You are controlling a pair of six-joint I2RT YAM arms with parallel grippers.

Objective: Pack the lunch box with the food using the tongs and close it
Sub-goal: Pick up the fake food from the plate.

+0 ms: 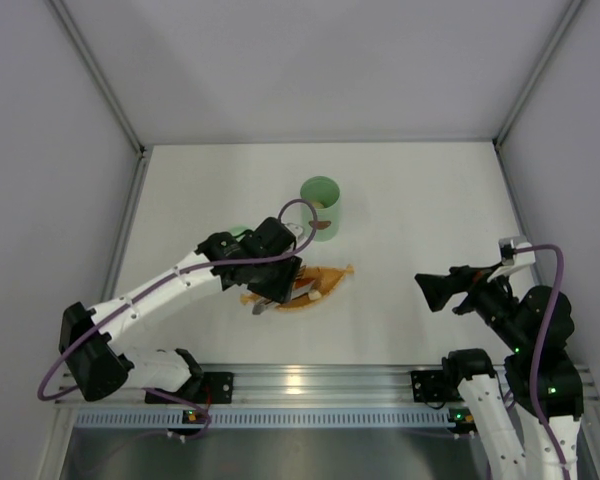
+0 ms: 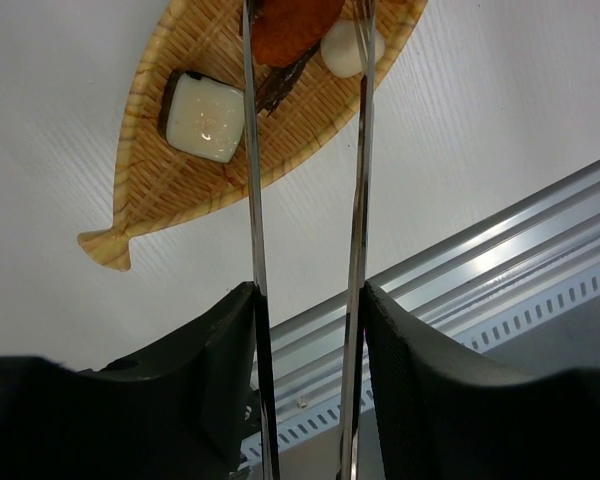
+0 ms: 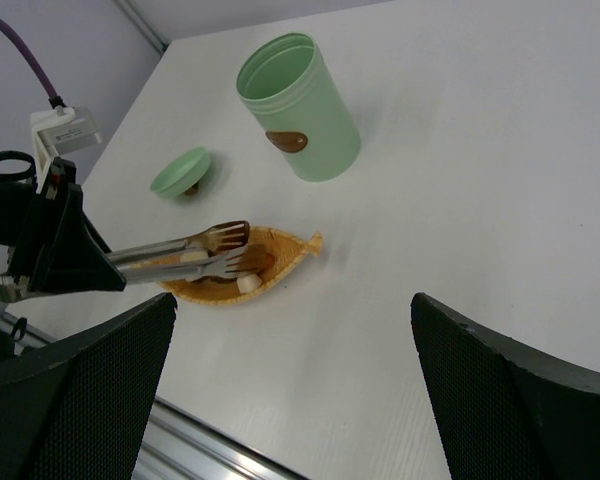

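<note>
White table [image 1: 430, 200] inside a pale-walled enclosure, with the orange leaf-shaped tray [image 1: 332, 278] as the landmark near the front rail. Left gripper [image 2: 307, 300] is pinched on the tongs [image 2: 253, 200], one slim metal arm against each inner finger face, so the arms are pressed partway together. The tongs' long axis runs straight out from this gripper and over the tray. An orange piece [image 2: 290, 25] lies between the two arms near their far end. A round beige piece [image 2: 345, 48] sits under one arm. A white block with a dark rim [image 2: 205, 117] rests on the tray just outside the other arm. The tips run past the top edge of the wrist view, so it cannot be told whether they touch any food. Lunch box [image 1: 322, 207] stands upright and open beyond the tray, on the side away from the arm bases. Its lid [image 3: 180, 172] lies on the table beyond the tray's left end. Right gripper [image 3: 295, 390] hangs well to the right of the tray, fingers spread wide and empty. The left arm is judged much the nearer, and the coming move turns on closing the tips on a piece and carrying it away from the bases to the box.
</note>
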